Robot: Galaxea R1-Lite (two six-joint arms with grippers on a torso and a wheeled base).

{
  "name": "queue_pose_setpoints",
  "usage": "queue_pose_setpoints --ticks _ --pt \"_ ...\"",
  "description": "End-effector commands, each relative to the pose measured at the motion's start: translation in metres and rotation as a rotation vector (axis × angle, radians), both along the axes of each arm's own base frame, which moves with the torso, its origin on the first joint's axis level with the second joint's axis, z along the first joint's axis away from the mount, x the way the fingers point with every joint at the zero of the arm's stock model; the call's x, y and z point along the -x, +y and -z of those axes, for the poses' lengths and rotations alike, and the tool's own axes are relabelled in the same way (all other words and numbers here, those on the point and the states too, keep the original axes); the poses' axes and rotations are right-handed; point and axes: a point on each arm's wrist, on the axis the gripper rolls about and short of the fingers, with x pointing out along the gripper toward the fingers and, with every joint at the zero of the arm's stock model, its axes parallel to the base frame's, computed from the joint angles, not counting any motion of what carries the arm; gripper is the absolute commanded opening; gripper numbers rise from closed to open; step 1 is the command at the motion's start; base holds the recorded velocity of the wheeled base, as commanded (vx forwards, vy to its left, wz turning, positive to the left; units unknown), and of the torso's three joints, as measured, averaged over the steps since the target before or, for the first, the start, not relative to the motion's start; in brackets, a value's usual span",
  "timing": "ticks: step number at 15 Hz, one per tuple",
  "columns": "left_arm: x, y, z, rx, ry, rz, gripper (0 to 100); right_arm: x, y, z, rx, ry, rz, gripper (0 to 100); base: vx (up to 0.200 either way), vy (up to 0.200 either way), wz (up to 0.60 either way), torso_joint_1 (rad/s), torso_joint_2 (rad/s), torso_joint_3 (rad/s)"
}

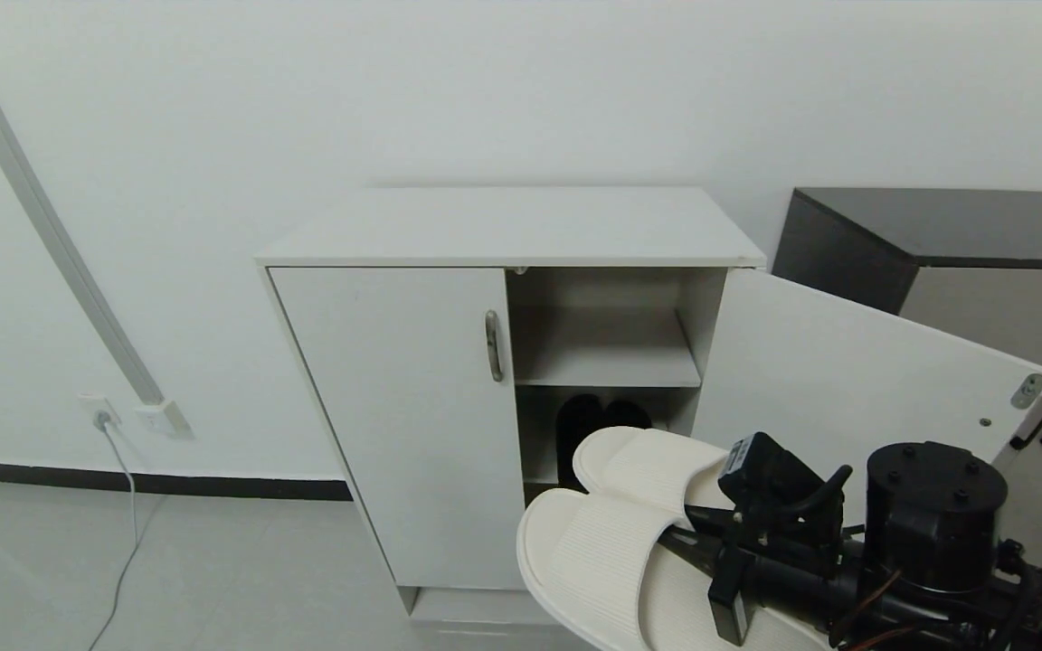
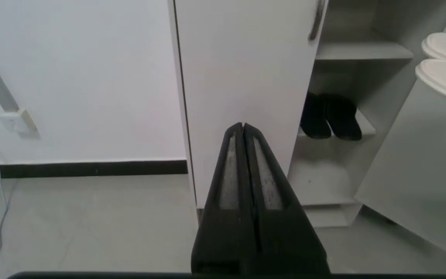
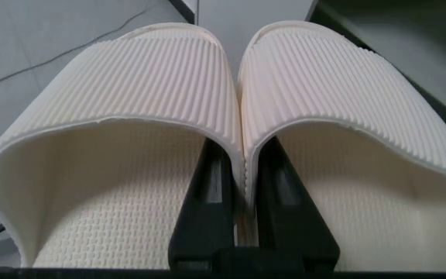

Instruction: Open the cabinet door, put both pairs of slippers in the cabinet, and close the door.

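Cabinet: a white cabinet [image 1: 512, 226] stands against the wall, with its left door [image 1: 394, 407] shut and its right door [image 1: 847, 362] swung wide open.
Handle: a grey metal handle [image 1: 493, 345] runs upright along the inner edge of the shut door.
Interior: the upper shelf [image 1: 602, 357] is bare. On the shelf below it, a pair of black slippers [image 1: 589, 425] sits side by side with the heels facing the opening.
White slippers: the pair of white slippers [image 1: 611, 533] is held in the air in front of the open half, beside the open door, with the toes pointing at the cabinet. The pair is not yet inside.
Right gripper: the right gripper [image 3: 242, 186] has one finger under each strap and is clamped on the two inner side walls of the white slippers, so the pair is pressed together side by side, edge to edge.
Left gripper: the left gripper [image 2: 243, 136] has its fingers pressed together with nothing between them. It hangs low in front of the shut door, pointing toward the cabinet — well apart from both pairs.
Surroundings: a dark cabinet [image 1: 937, 226] stands just to the right of the white one. On the wall to the left, a slanted grey conduit [image 1: 42, 217] runs down to a socket [image 1: 100, 411], and a cable [image 1: 127, 533] trails from there onto the pale floor [image 1: 123, 588].
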Motion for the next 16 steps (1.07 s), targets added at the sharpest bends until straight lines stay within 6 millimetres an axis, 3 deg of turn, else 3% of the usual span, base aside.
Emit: queue_pose_setpoints --ticks 1,12,16 --pt "-0.0001 0.0 0.0 0.0 0.001 -0.001 0 0.0001 0.0001 0.0002 0.001 0.0 -0.001 0 0.0 0.0 0.0 -0.149 0.47 0.32" --pt "-0.0001 0.0 0.0 0.0 0.001 -0.001 0 0.0021 -0.0006 0.0023 0.007 0.007 -0.006 0 0.0 0.0 0.0 -0.085 0.45 0.366" --pt "-0.0001 0.0 0.0 0.0 0.001 -0.001 0 0.0022 -0.0002 0.0038 0.011 0.012 -0.007 0 0.0 0.0 0.0 0.002 0.06 0.06"
